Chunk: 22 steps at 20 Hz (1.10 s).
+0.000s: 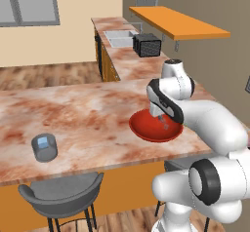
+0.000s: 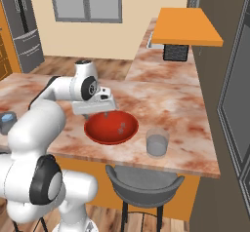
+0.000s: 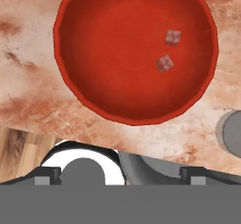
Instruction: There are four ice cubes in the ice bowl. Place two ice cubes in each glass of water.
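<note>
Red and wide, the shallow round ice bowl [image 3: 84, 44] sits on the marbled counter [image 1: 88, 124], two small pale ice cubes [image 3: 164, 63] left inside. The white arm's gripper [image 2: 100, 110] hangs above it, jaws spread and empty (seemingly lining up another pick). One see-through glass of water [image 2: 157, 142] stands near the bowl; the other [image 1: 44, 147], well apart, already shows something pale blue inside. No writing is legible.

The left base view looks forward and down from behind the arm's left, taking in the marbled reddish stone table [image 1: 73, 124] at middle distance. The right base view faces the same table from behind the right. Both share the wide shallow bright red bowl [image 1: 146, 131], which the hand view overlooks closely from above.
</note>
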Tool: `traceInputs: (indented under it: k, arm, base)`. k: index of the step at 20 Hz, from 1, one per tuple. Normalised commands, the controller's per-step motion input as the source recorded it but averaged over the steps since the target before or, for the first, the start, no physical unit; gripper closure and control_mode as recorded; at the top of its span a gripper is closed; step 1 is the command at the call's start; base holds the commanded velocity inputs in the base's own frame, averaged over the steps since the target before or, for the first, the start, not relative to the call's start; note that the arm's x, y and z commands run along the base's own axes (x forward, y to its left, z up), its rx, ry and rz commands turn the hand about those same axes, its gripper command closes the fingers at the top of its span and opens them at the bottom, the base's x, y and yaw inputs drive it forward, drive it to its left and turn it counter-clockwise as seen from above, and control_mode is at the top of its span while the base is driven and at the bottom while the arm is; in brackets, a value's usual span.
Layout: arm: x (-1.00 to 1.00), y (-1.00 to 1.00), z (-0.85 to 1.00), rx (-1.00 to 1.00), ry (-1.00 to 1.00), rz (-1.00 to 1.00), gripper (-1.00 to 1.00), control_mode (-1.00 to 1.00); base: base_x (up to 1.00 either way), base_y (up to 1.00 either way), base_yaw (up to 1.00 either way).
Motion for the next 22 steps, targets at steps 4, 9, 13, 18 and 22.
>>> traceInputs:
  k: [4,9,13,18,22]
  arm:
    - [0.43,0.67,-0.21,-0.09,0.03,0.0,-1.0,-1.0]
    - [0.51,0.59,-0.36,0.02,0.0,-0.09,-1.0,-1.0]
    - [0.0,0.37,-0.25,0.0,-0.05,-0.19,-1.0,-1.0]
    - [-0.24,0.0,-0.39,0.0,-0.1,-0.14,-1.0,-1.0]
    - [-0.02,-0.02,-0.61,0.0,-0.16,-0.01,-1.0,-1.0]
  base:
    - [0.0,0.0,0.0]
    - [0.0,0.0,0.0]
    - [0.0,0.0,0.0]
    - [0.0,0.0,0.0]
    - [0.0,0.0,0.0]
